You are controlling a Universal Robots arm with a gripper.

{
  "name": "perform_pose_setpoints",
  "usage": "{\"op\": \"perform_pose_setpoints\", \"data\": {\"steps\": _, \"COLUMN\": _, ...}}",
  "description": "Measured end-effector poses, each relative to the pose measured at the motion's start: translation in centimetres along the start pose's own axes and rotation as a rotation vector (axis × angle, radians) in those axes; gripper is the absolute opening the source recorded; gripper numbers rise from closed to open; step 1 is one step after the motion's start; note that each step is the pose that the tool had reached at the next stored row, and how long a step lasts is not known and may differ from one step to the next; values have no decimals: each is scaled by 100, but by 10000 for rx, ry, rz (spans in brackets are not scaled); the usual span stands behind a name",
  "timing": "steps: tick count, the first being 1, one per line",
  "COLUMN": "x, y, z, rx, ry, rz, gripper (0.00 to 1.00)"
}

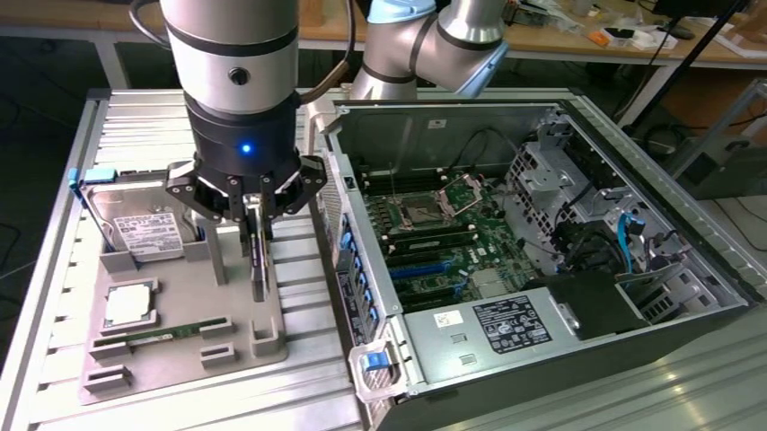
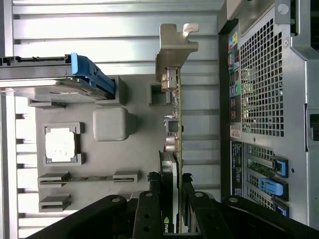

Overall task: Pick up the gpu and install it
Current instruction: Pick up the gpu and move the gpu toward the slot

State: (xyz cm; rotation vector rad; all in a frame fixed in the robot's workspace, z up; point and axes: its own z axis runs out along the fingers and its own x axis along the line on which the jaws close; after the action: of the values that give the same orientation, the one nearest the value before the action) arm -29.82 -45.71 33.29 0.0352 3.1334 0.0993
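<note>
Held on edge above the grey plastic parts tray (image 1: 180, 359), the gpu (image 2: 175, 124), a green circuit board with black cooler and silver bracket, was pinched across its thin width by the jaws of the black gripper (image 1: 255, 224), presumably the only graspable span.

We see the gpu (image 2: 168, 174) with a green board, black cooler and silver bracket, a grey tray (image 2: 139, 159), a blue-handled hard drive (image 2: 45, 87), and a silver ribbed table (image 2: 99, 35).

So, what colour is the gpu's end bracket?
Silver; the bracket shows best in the wrist view.
</note>
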Motion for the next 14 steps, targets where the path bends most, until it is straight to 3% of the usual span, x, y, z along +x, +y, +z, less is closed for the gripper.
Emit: {"op": "perform_pose_setpoints", "data": {"steps": 14, "x": 0, "y": 5, "z": -75, "rx": 0, "ry": 0, "rz": 0, "gripper": 27}}
